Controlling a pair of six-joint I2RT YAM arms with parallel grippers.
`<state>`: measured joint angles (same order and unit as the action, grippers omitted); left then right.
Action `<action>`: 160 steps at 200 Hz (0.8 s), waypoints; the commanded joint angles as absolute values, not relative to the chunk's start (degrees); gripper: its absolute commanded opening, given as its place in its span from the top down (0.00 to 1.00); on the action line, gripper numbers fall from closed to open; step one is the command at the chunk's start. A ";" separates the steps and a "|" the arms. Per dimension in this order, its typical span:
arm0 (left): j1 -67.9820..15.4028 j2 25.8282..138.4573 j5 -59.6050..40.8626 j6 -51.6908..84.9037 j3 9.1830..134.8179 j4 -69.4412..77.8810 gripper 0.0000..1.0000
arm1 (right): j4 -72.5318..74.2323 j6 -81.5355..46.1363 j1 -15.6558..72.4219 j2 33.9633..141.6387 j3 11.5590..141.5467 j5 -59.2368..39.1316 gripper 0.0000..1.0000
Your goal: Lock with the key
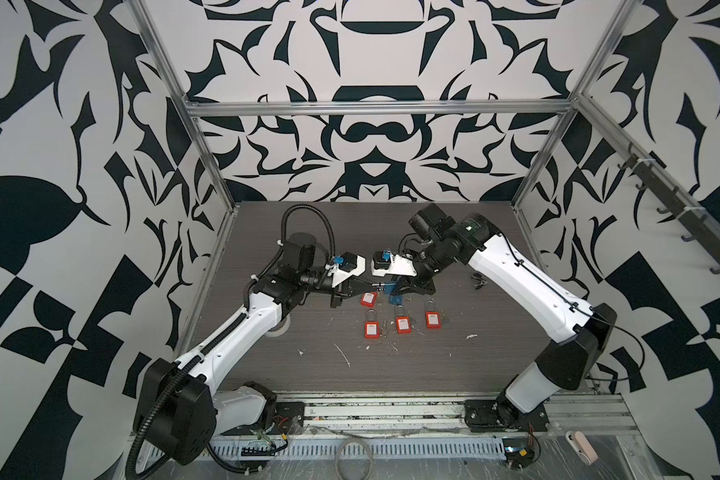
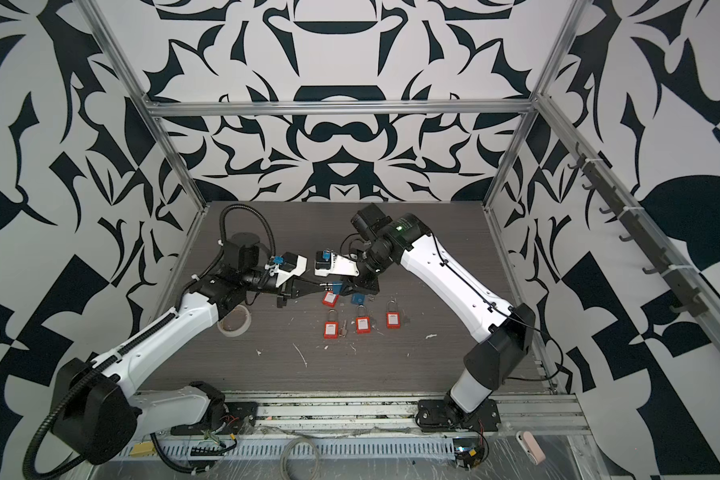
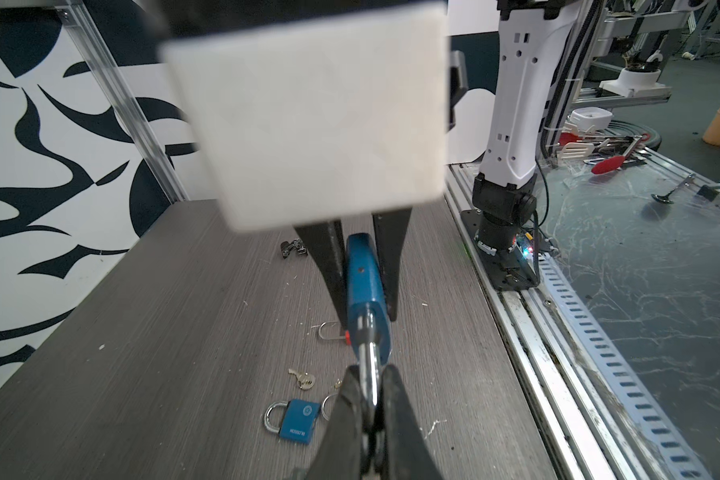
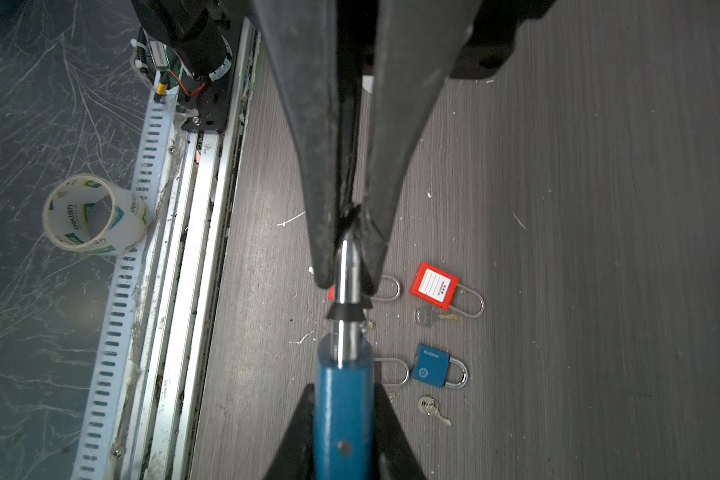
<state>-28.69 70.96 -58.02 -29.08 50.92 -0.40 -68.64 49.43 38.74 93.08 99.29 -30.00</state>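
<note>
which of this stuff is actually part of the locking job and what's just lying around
In the job: blue padlock, its body in the right gripper, its shackle in the left gripper; small brass key on the table, probably.

Lying about: second blue padlock, four red padlocks, dark-headed key, tape roll, black clip.

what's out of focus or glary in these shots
Left wrist view: the close white block is badly out of focus. Right wrist view: glare streaks the padlock's shackle. Both top views: even light, no glare on the table.
</note>
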 commanded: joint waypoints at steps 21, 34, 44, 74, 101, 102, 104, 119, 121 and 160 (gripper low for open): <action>-32.00 75.43 -57.89 -20.84 49.40 12.58 1.00 | -57.85 47.37 40.78 92.93 100.33 -36.94 1.00; -31.93 75.52 -57.94 -17.53 48.13 16.56 1.00 | -54.83 46.76 40.77 91.63 98.73 -38.11 1.00; -31.91 75.89 -58.90 -15.98 48.24 17.57 1.00 | -52.44 46.29 40.77 90.76 97.63 -37.93 1.00; -31.93 77.32 -61.60 -13.03 48.73 18.24 1.00 | -48.49 46.32 40.86 89.32 95.73 -35.79 1.00; -31.94 77.95 -61.92 -12.59 48.86 17.85 1.00 | -45.56 46.17 40.96 87.88 93.87 -37.29 1.00; -32.01 77.95 -61.94 -12.58 48.91 17.89 1.00 | -45.41 46.11 40.96 87.84 93.83 -37.41 1.00; -32.00 77.96 -61.96 -12.57 48.92 17.85 1.00 | -45.23 46.03 40.96 87.75 93.68 -37.61 1.00; -32.04 78.30 -62.03 -12.64 49.11 18.21 1.00 | -44.80 45.33 41.01 87.87 93.75 -39.24 1.00; -32.07 78.31 -61.98 -12.59 49.13 18.26 1.00 | -44.88 45.28 40.99 87.95 93.86 -39.47 1.00; -35.58 79.18 -56.88 -16.20 48.69 19.69 1.00 | -42.46 41.98 41.06 89.91 95.89 -43.50 1.00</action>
<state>-30.02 77.43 -60.10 -14.98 48.18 15.62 -61.65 44.69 37.98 89.38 92.55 -26.74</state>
